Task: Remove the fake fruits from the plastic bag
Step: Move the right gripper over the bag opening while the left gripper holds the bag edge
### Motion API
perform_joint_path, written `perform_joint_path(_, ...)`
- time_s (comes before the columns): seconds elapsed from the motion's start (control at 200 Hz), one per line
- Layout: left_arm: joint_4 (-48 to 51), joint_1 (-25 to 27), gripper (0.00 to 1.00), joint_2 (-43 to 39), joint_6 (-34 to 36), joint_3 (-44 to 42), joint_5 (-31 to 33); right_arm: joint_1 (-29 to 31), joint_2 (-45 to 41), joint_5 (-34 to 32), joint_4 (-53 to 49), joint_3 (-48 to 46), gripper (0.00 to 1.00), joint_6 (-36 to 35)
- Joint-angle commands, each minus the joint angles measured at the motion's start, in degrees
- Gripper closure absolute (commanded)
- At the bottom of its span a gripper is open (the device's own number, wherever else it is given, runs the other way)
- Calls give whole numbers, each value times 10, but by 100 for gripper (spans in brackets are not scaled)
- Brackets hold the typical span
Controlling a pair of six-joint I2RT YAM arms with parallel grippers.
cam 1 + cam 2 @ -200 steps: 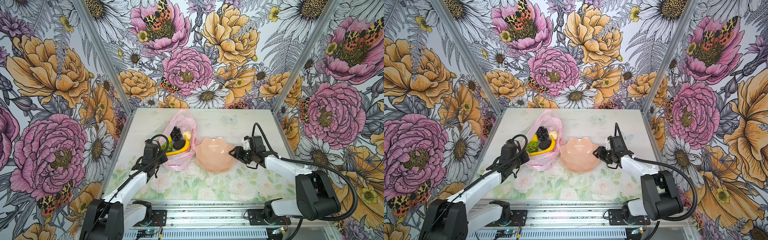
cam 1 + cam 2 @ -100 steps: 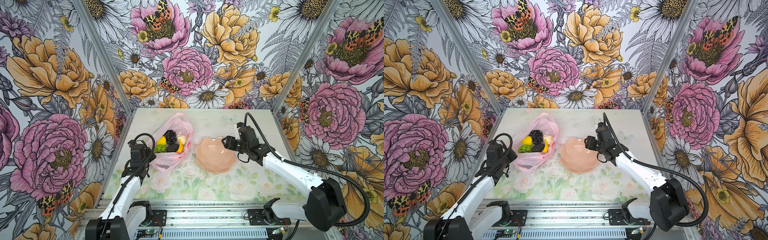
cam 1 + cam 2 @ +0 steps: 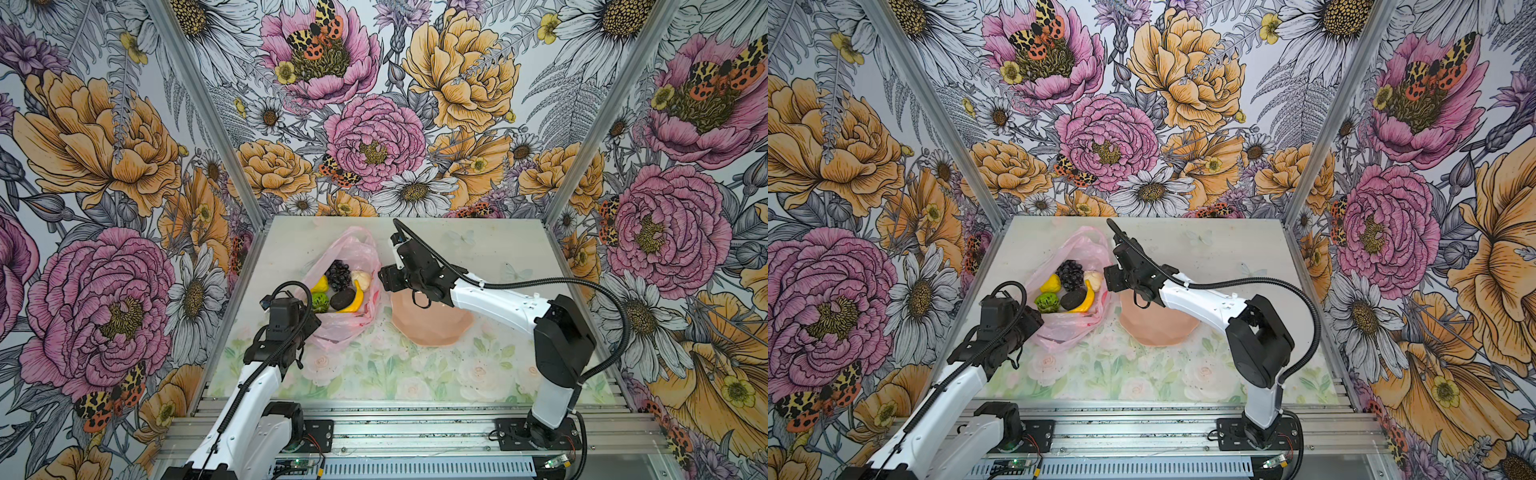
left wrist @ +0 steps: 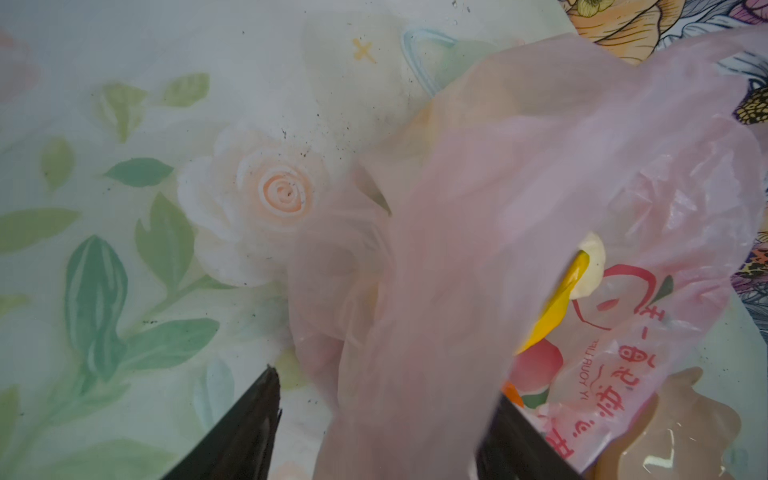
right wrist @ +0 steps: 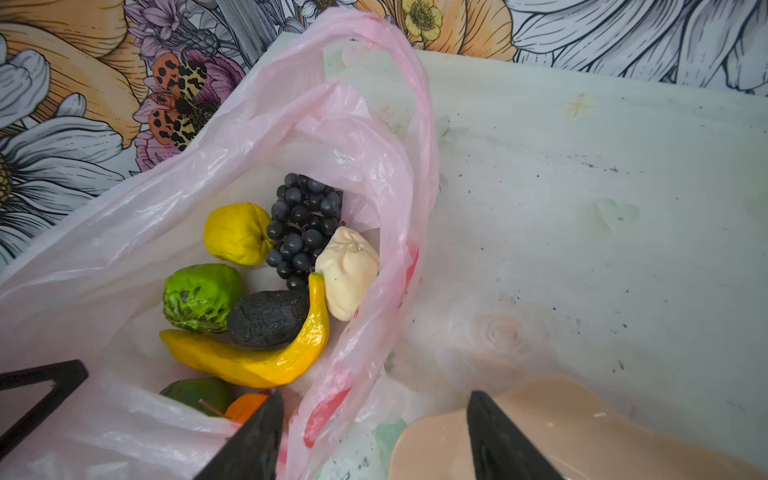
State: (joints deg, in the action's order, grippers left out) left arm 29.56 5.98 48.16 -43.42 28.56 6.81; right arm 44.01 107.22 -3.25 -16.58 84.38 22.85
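Left gripper (image 3: 311, 322) sits at the near-left edge of the plastic bag (image 3: 357, 253), jaws spread wide. In the left wrist view pink film of the bag (image 4: 540, 166) drapes through the gap between the fingers (image 4: 249, 415). Nothing looks pinched, and contact with the film is unclear.

The bag lies on the table (image 3: 478, 249), left of centre, mouth open upward, with one loop handle toward the back wall. All the fake fruits are inside it.

In the right wrist view, across the bag:
- yellow lemon (image 5: 235, 232), with the bumpy lime-green ball (image 5: 199, 297) beside it
- dark grape bunch (image 5: 303, 224), touching the lemon
- dark wrinkled fruit (image 5: 268, 318), resting on the curve of the yellow banana (image 5: 257, 365)
- cream-white lump (image 5: 351, 270), against the bag's right wall and touching the banana's tip
- green fruit (image 5: 195, 392) and small orange (image 5: 245, 407), half hidden under film at the near side

Right gripper (image 3: 384, 278) hovers just beside the bag's right wall. Its jaws are wide apart and hold nothing (image 5: 374, 397). One finger is over the bag rim and the other over the bowl.

The peach bowl (image 3: 432, 324) is on the table right of the bag, close to it and partly under the right arm. What shows of it has no fruit.
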Motion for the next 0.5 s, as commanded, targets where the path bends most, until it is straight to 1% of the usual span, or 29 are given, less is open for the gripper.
perform_joint_path(0.0,26,36,27,9,-33,22,31,-2,52,12,-2,65,26,-43)
perform_joint_path(0.11,10,65,25,41,-41,27,45,-5,110,17,-3,116,25,-47)
perform_joint_path(0.215,-11,67,24,84,-36,29,36,-16,161,13,-4,161,26,-40)
perform_joint_path(0.265,-23,65,26,101,-33,28,25,-24,191,13,-5,188,28,-32)
perform_joint_path(0.375,-49,65,32,124,-30,15,6,-33,239,13,-10,235,33,-26)
perform_joint_path(0.435,-54,59,39,129,-26,9,1,-35,262,15,-15,261,37,-29)
perform_joint_path(0.495,-60,43,48,129,-21,-1,-12,-36,279,24,-20,285,44,-30)
